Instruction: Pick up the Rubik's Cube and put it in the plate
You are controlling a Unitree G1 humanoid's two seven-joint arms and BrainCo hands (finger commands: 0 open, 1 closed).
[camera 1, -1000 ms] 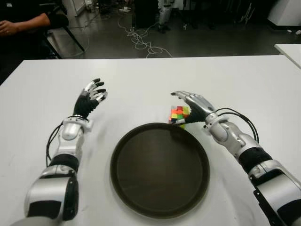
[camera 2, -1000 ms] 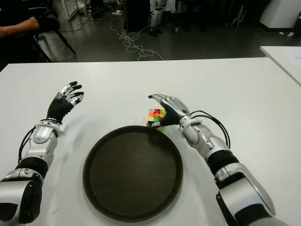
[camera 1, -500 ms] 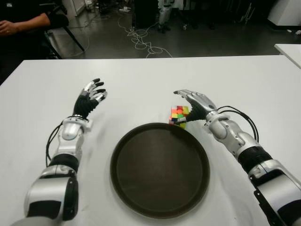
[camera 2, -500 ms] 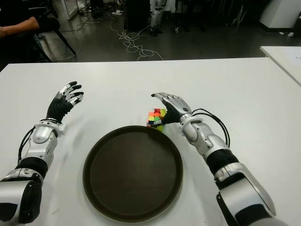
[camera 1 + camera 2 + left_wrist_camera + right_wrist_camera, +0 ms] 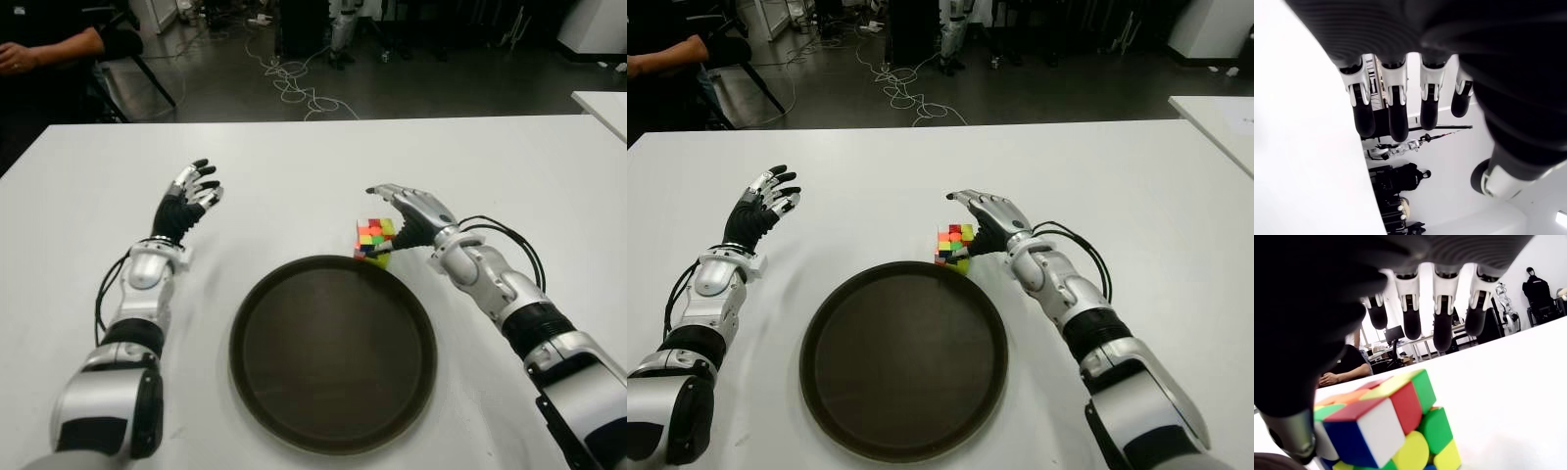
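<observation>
Right hand [image 5: 411,213] is poised over the Rubik's Cube [image 5: 373,239]. Its fingers [image 5: 1442,308] are extended and apart above and beyond the cube's top face, not closed on it; the thumb sits at the cube's near side, contact not determinable. The cube stands on the white bench [image 5: 509,166], just beyond the far rim of the dark round plate [image 5: 333,431], below the fingers. Left hand [image 5: 186,206] is raised to the left of the plate, fingers [image 5: 1396,107] spread, holding nothing.
</observation>
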